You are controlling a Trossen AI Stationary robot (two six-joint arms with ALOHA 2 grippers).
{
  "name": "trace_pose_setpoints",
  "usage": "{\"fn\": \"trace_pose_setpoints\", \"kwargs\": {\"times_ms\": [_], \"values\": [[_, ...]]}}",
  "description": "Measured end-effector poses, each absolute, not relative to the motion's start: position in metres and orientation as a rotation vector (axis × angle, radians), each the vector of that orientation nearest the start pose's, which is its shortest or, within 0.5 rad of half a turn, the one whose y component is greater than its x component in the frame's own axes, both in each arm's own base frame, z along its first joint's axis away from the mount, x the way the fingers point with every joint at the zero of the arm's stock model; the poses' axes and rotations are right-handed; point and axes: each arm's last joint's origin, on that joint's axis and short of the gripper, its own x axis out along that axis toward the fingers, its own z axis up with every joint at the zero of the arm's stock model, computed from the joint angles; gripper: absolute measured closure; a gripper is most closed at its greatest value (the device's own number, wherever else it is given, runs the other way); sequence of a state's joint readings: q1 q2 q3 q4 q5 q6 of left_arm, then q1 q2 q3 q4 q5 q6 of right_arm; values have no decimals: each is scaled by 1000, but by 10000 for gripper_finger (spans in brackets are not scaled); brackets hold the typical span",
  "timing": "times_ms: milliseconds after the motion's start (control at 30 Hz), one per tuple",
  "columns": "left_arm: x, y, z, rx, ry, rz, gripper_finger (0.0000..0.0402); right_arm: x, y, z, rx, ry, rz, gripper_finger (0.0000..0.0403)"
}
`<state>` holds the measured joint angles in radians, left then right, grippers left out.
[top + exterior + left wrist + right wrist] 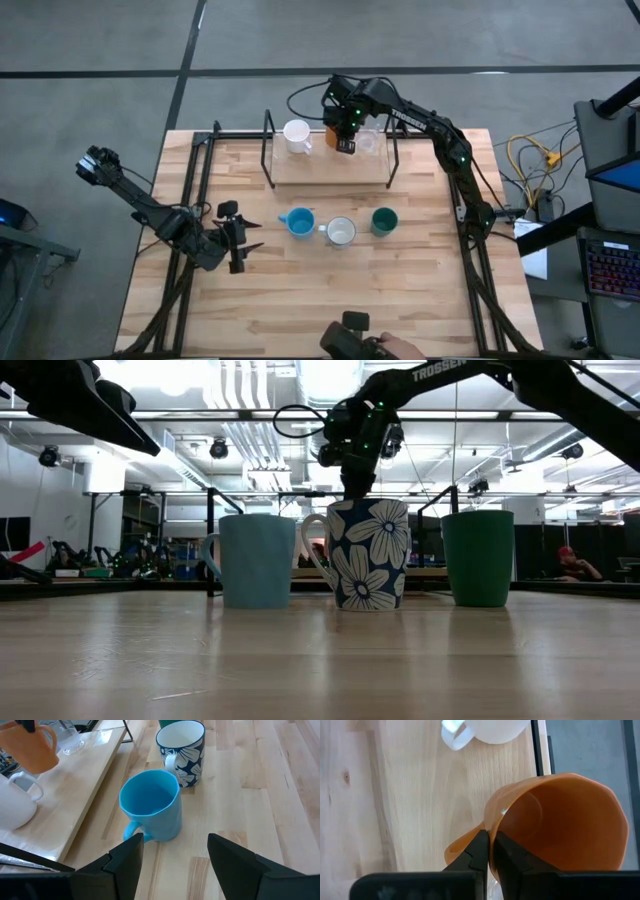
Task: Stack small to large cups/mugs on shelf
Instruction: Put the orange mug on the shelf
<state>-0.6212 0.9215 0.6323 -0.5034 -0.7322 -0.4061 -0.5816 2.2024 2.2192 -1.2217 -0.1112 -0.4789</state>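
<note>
The shelf (330, 168) stands at the table's far middle. On its board are a white mug (296, 135) and a clear glass (370, 143). Between them my right gripper (345, 128) is shut on an orange mug (560, 820), which also shows in the left wrist view (30, 745). On the table in front of the shelf a light blue mug (298, 222), a white mug with a blue flower pattern (341, 232) and a dark green mug (384, 220) stand in a row on their bases. My left gripper (240, 237) is open, left of the blue mug (152, 805), touching nothing. My right gripper pinches the orange mug's wall at the rim (492, 827), right beside the handle (462, 849). One finger (512, 855) is inside the mug and one (479, 847) outside. The fingers come from above, pointing down. In the left wrist view the mug hangs tilted above the shelf board.
The shelf's black rod frame (268, 150) and its posts stand around the board. Black rails run along the table's left (200, 170) and right (470, 250) sides. A person's hand with a dark object (360, 345) is at the table's near edge.
</note>
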Motion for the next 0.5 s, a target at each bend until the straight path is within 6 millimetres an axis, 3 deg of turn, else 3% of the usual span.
{"fn": "trace_pose_setpoints", "kwargs": {"times_ms": [500], "values": [[154,-86,238,102,578,225,194,381,-247,290,25,1198,-147,383]]}}
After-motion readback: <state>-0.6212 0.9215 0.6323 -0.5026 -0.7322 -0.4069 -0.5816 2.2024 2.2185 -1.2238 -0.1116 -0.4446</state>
